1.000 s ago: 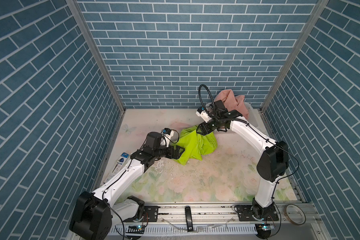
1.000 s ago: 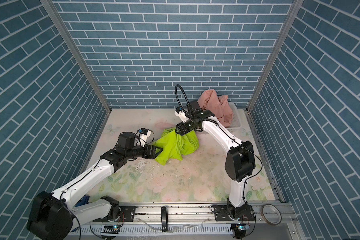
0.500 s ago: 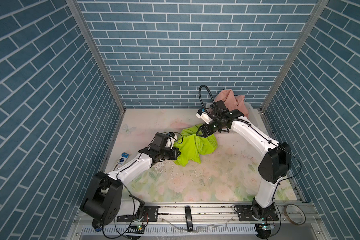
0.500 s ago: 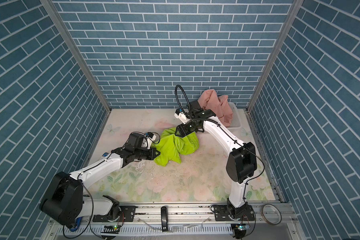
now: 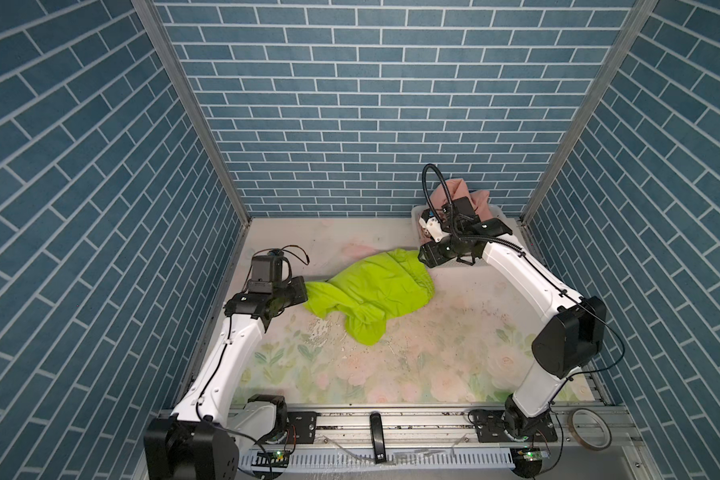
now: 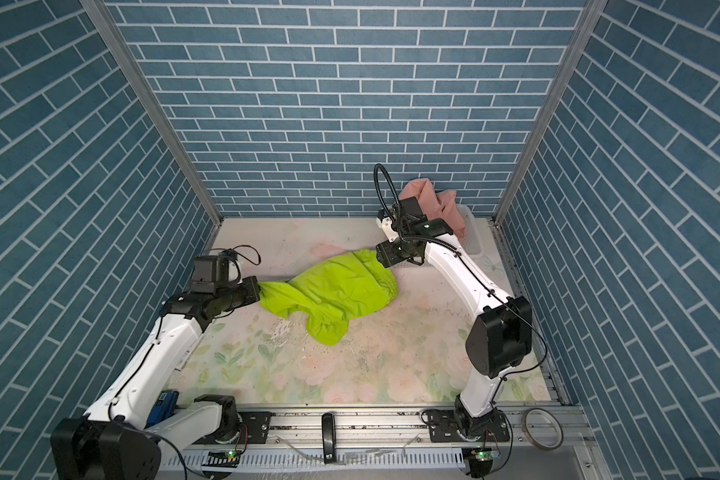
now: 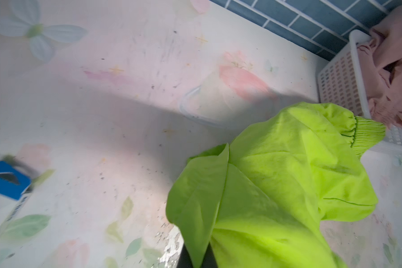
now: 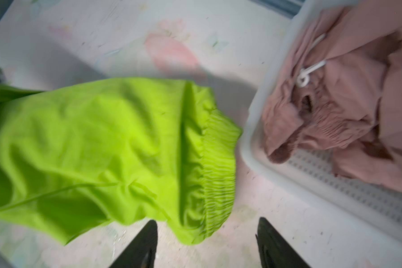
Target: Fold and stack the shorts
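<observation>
Left pincer point(image 7: 196, 257) pulled green shorts point(image 5: 371, 291) away, clamped on an edge; right pincer point(image 8: 207, 221) gapes empty behind waistband point(image 8: 218, 150), so unpinned cloth may bunch.

What I see around my work area

A white perforated basket point(image 7: 334, 81) stands in the far right corner of the floral table mat point(image 5: 391, 365), close to the blue brick wall point(image 5: 350, 104). A blue and white box point(image 7: 7, 181) lies at the mat's left edge. On my front aluminium rail point(image 5: 425, 419) there is a black handle point(image 5: 377, 436) at the middle, and a roll of tape point(image 5: 573, 428) lies flat at its right end.
</observation>
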